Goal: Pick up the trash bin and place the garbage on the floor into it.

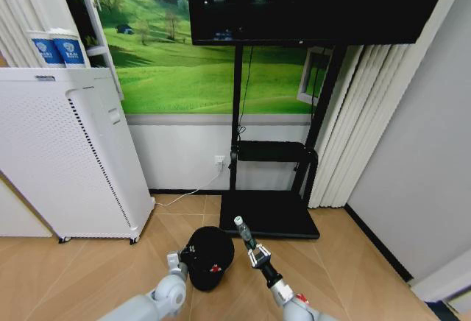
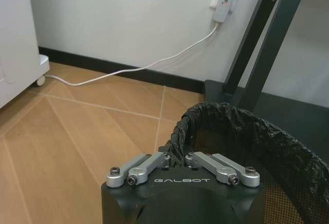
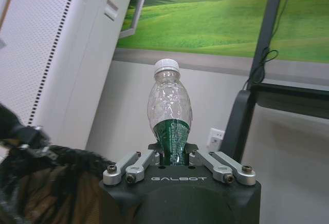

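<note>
While my left gripper [image 2: 180, 158] clamps the trash bin [image 1: 208, 256] rim, my right gripper [image 3: 175, 154] holds the clear bottle [image 3: 170, 112] just beside the bin, undropped; a red-and-white mark shows on the bin's outside.

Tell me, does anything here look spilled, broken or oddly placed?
Nothing stands out. The left gripper pinches the rim of the trash bin, holding it off the floor, and the right gripper grips the clear bottle beside it. No spill shows.
</note>
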Robot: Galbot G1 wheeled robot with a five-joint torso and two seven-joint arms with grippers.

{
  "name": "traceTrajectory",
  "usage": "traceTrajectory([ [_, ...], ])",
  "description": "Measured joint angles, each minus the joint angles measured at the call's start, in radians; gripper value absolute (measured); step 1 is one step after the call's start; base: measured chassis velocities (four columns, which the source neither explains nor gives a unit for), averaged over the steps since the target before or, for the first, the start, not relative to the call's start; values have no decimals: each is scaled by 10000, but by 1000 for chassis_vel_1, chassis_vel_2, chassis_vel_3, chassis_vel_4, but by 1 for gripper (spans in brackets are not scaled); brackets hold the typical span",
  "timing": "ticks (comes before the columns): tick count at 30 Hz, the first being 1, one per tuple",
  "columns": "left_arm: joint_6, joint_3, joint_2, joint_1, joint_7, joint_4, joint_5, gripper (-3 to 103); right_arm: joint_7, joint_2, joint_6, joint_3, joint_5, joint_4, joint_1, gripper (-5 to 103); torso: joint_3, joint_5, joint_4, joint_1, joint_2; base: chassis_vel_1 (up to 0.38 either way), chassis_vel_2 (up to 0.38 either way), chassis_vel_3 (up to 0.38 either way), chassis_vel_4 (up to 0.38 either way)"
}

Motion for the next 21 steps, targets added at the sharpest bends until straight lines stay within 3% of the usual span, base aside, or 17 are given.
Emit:
traceTrajectory([
  [7, -8, 506, -357, -608, -71, 167, -196, 7, 177, 257, -94, -872, 221, -136, 769, 20, 1, 0, -2, 0, -1, 0, 0, 0, 0],
  [21, -22, 1103, -1014, -1201, -31, 667, -454, 7, -5, 809, 72, -1586, 357, -990, 1386, 20, 1, 0, -3, 0, -1, 0, 0, 0, 0],
])
